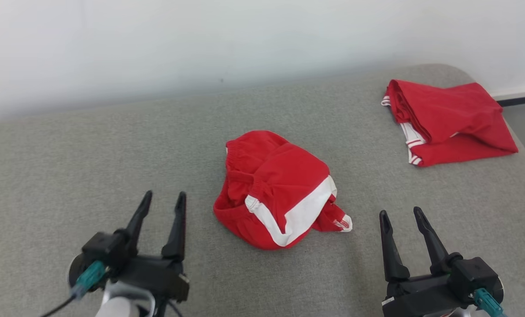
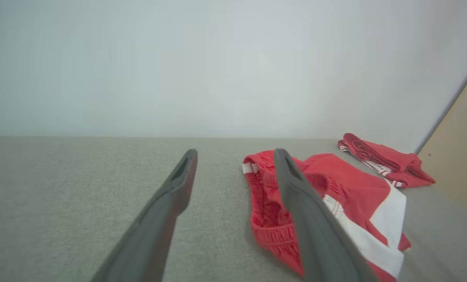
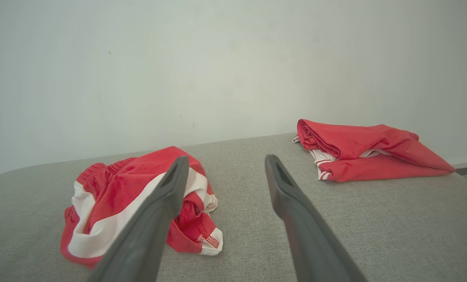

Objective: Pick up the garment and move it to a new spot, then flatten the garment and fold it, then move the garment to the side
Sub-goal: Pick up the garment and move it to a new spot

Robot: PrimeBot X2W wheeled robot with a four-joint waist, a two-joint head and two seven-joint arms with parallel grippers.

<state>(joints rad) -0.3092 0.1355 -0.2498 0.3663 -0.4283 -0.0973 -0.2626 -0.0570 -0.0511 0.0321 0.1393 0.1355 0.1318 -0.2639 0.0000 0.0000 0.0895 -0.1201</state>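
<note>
Right now your crumpled red garment [image 1: 275,185] (the one with the broad white stripe) lies in a heap near the middle of the grey padded surface [image 1: 90,145], a little toward its near edge. Your left gripper [image 1: 164,196] sits to its left and your right gripper [image 1: 400,212] to its right, both apart from the cloth, fingers spread wide and gripping nothing. A second red garment [image 1: 447,119], folded, rests by the far right corner, well apart from the heap.
</note>
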